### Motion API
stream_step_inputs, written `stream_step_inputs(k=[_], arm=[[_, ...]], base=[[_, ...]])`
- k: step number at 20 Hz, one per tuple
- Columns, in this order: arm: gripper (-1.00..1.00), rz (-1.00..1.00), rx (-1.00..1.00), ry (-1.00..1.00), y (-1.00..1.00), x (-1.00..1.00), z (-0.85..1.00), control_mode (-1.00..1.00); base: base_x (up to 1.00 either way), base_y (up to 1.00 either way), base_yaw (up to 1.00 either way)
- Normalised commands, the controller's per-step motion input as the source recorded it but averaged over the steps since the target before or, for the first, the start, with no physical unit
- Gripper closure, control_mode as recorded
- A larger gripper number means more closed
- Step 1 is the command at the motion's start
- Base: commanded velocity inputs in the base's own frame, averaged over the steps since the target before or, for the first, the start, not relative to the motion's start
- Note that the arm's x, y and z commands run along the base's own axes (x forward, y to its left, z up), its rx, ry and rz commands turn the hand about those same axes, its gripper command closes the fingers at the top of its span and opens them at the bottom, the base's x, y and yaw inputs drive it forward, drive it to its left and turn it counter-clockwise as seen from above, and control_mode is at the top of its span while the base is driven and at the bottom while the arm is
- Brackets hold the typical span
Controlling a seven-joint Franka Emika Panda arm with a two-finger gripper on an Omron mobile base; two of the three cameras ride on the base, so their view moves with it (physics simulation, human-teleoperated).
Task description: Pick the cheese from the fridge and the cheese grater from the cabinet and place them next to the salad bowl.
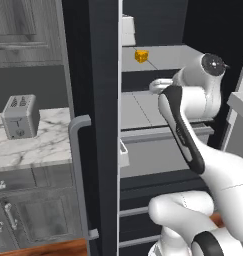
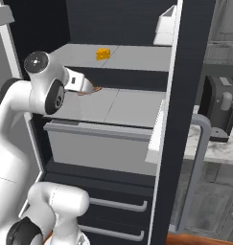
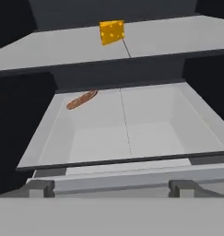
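Nearest the camera on the hand, the gripper (image 3: 111,188) is showing its two dark fingertips (image 3: 39,188) standing wide apart with nothing between them. Just beyond them a pale grey drawer bin (image 3: 53,129) of the fridge (image 1: 100,75) is lying open to view, and a thin reddish-brown sausage-like item (image 3: 82,99) is resting on the clear shelf above it, at the far left. In the right base view the gripper (image 2: 91,89) is reaching into the fridge just above the lower shelf (image 2: 127,107), with that reddish item (image 2: 89,91) well beyond its tip, at the back of the shelf. Farther back and higher, the cheese (image 3: 112,32) — a small yellow-orange wedge with holes — is sitting on the upper shelf (image 3: 62,48), well apart from the gripper; it is showing too in the left base view (image 1: 141,56) and the right base view (image 2: 103,53). The black fridge door (image 1: 93,150) is standing open with its grey bar handle (image 1: 79,175) facing the room. Off beside the fridge, a grey two-slot toaster (image 1: 20,116) is standing on the marble counter (image 1: 38,145), below grey wood-grain wall cabinets (image 1: 23,30).
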Motion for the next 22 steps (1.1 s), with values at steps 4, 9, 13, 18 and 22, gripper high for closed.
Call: stream_step_inputs(k=[4, 9, 13, 18, 22], arm=[[-1.0, -0.12, -0.02, -0.15, -0.06, 0.03, 0.51, -1.0], [-1.0, -0.02, -0.05, -0.04, -0.02, 0.17, 0.48, -1.0], [-1.0, 0.0, -0.06, 0.01, -0.02, 0.27, 0.46, -1.0], [-1.0, 0.01, -0.04, 0.02, -0.07, 0.29, 0.38, -1.0], [-1.0, 0.04, -0.01, 0.16, 0.0, 0.35, 0.38, -1.0]], base=[[0.0, 0.0, 0.0], [0.0, 0.0, 0.0], [0.0, 0.0, 0.0], [0.0, 0.0, 0.0], [0.0, 0.0, 0.0]])
